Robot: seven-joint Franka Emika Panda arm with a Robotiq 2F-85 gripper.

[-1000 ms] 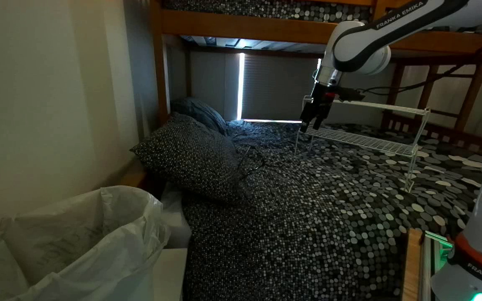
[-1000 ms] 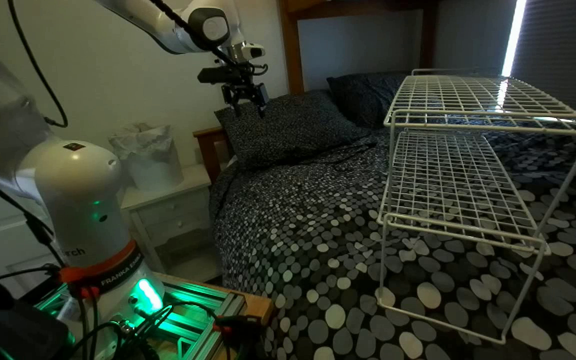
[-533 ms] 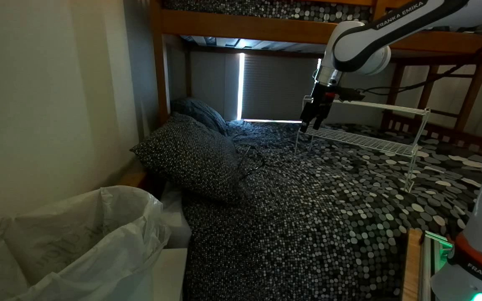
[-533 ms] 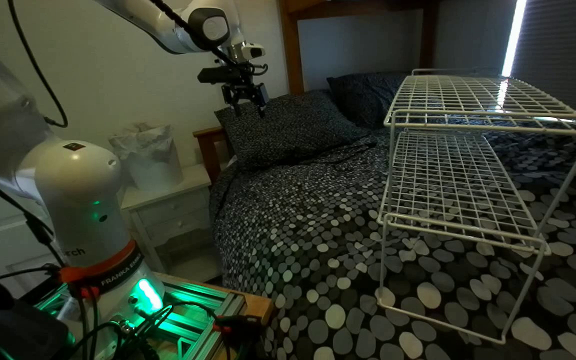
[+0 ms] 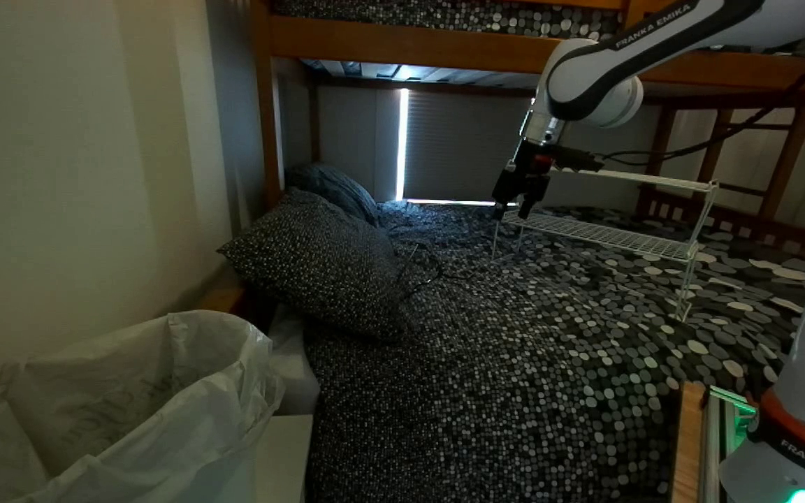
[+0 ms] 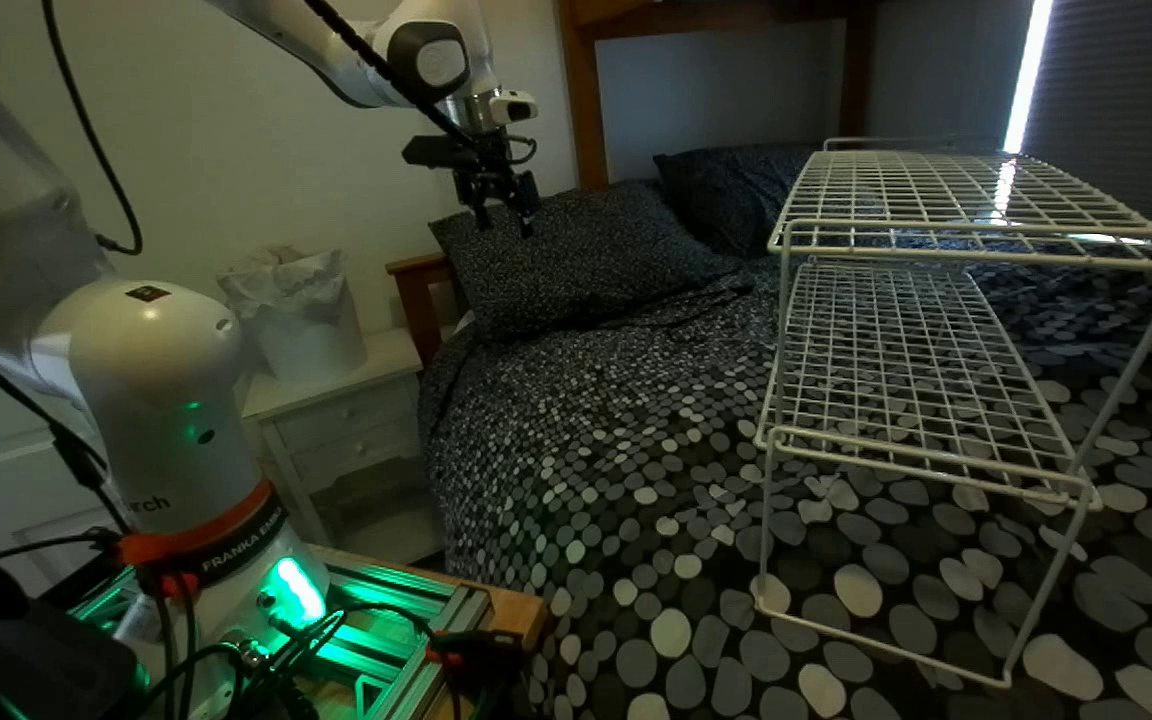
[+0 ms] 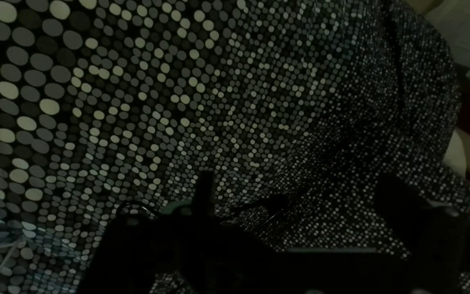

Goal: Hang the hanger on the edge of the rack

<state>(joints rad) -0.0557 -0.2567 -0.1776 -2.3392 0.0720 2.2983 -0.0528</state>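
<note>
With nothing held by the wide-parted end effector [image 5: 511, 214], the hanger [image 7: 276, 201] below it is yet to be grasped and hung on the rack [image 6: 976, 228], well apart from it.

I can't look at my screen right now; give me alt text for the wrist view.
Open gripper at the bottom of a dim picture, with what looks like the hanger, thin and dark, beyond it and partly hidden by it. Dotted bedspread fills much of the background; pale bars of the rack show at lower left.
</note>
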